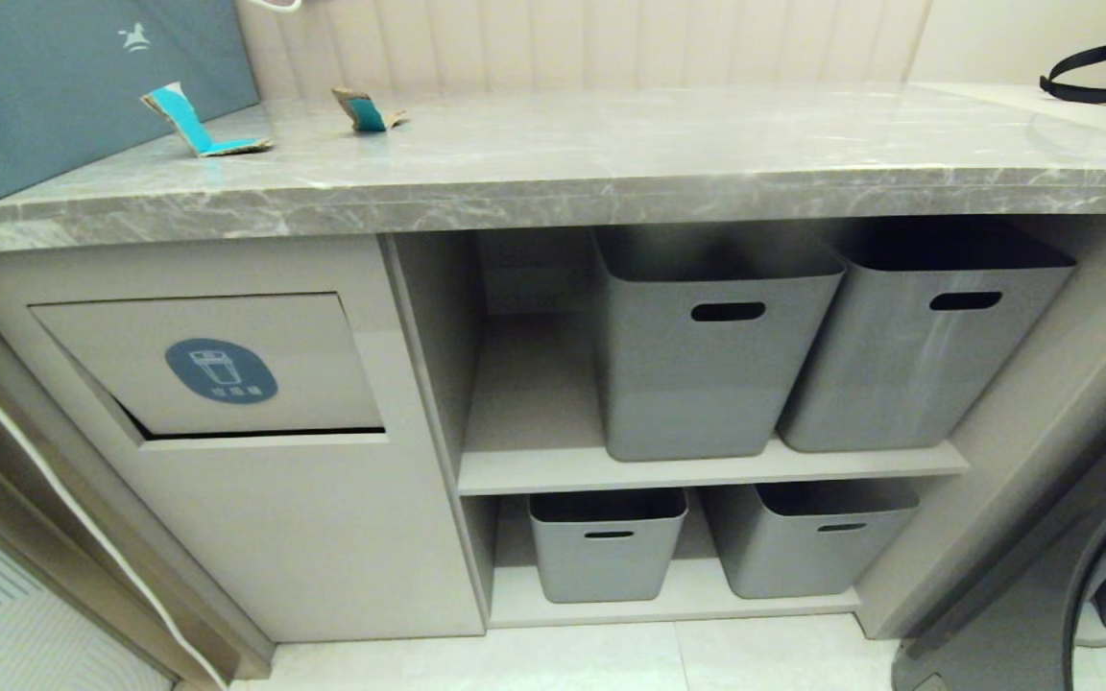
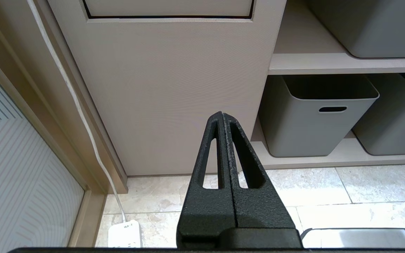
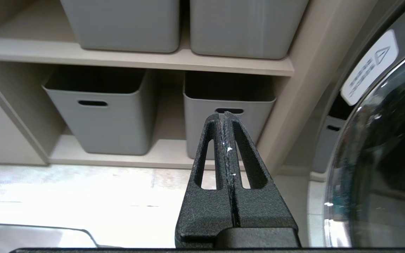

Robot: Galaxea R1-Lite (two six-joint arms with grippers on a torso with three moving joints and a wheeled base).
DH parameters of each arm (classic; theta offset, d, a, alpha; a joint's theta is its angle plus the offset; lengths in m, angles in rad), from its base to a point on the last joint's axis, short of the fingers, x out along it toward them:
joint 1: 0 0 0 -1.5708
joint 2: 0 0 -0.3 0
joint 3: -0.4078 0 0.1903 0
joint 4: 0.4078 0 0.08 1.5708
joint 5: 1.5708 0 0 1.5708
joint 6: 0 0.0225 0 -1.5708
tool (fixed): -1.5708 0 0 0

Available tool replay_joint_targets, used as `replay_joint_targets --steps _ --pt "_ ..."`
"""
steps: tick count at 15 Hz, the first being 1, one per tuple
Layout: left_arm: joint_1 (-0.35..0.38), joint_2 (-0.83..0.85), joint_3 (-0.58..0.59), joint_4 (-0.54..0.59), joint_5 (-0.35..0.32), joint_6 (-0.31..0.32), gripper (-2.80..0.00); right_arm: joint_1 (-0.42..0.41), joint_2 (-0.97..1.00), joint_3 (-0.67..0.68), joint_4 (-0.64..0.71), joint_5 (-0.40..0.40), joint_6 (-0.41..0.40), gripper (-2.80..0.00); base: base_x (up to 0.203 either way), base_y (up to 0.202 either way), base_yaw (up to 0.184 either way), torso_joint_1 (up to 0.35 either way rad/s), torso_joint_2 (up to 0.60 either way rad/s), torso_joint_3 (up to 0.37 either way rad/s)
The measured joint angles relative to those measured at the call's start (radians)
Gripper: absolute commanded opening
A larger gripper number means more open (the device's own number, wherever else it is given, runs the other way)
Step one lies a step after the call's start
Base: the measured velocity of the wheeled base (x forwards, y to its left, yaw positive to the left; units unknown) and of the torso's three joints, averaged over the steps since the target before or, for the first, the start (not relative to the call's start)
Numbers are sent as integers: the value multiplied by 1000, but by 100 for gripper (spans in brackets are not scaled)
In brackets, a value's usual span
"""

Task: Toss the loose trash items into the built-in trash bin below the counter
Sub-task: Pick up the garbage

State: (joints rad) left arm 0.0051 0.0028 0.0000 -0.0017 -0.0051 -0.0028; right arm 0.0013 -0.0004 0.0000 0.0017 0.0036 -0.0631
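Step in hand: you are at the start; neither scrap is picked up, so your first job is a reach up to the counter (image 1: 611,144).
Trash: in the head view, two cardboard scraps lie on the stone at about 11 o'clock; the larger scrap (image 1: 200,125) is just beside the teal box (image 1: 54,86), and the smaller scrap (image 1: 368,110) is near it toward 12 o'clock, close to the back wall.
Bin: the built-in trash bin (image 1: 217,365) sits at 9 o'clock under the slab, almost directly below the scraps, its flap with the blue sticker tilted slightly ajar at the lower edge.
Left gripper (image 2: 223,114): fingers pressed together, holding nothing, hanging low before the cabinet front.
Right gripper (image 3: 225,113): fingers likewise closed and empty, low before the grey tubs (image 3: 97,112) on the bottom shelf, a washer door (image 3: 381,147) at its side.
Best arm: you should probably use the left, since both scraps and the flap lie on that side.
Technique: spread the fingers before you descend, pinch a raised, bent edge rather than the flat face, and take the larger scrap first.
Watch for: nudging the teal box, or pushing a scrap back against the wall.
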Motion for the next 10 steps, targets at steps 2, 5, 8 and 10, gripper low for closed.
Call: replay_joint_targets --steps 2,5,8,10 --pt "0 0 0 0 0 0 -280 0 0 0 0 2 3 -280 0 0 0 0 0 0" --pt "0 0 0 -1 1 -1 -280 0 0 0 0 0 7 -280 0 0 0 0 0 0" --pt "0 0 0 -2 1 -1 -280 0 0 0 0 3 -3 -280 0 0 0 0 0 0" --pt "0 0 0 -2 1 -1 -280 0 0 0 0 3 1 -280 0 0 0 0 0 0"
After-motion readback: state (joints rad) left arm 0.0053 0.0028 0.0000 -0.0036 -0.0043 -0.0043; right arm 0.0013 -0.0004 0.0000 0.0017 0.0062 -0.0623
